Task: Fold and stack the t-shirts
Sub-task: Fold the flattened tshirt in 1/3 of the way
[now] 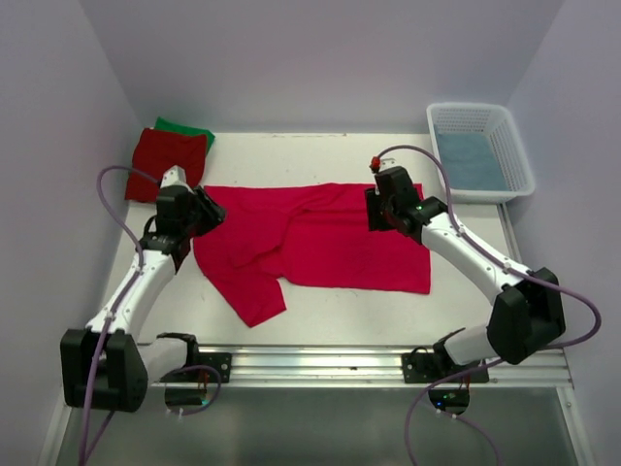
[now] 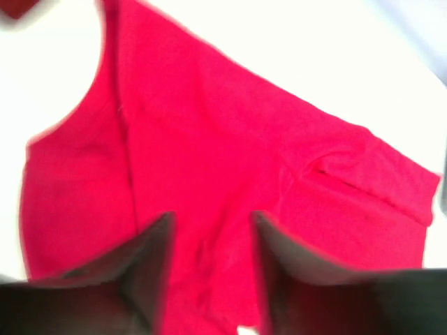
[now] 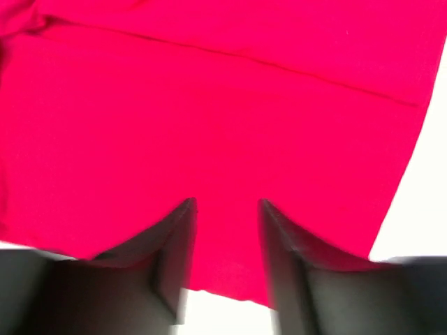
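Note:
A crimson-pink t-shirt [image 1: 320, 238] lies spread across the middle of the table, one part trailing toward the near left. My left gripper [image 1: 212, 212] hovers over its left end, jaws apart with nothing between them; the cloth [image 2: 209, 160] fills the left wrist view below my left gripper [image 2: 211, 222]. My right gripper [image 1: 374, 209] stands over the shirt's far right part, also open, above the cloth [image 3: 209, 105], with my right gripper [image 3: 227, 206] near the shirt's edge. A folded darker red t-shirt [image 1: 167, 160] rests on a green t-shirt [image 1: 189, 129] at the far left corner.
A white latticed basket [image 1: 514, 146] holding blue cloth [image 1: 471, 160] stands at the far right corner. Walls close in the table at the back and both sides. A metal rail [image 1: 320, 364] carrying the arm bases runs along the near edge.

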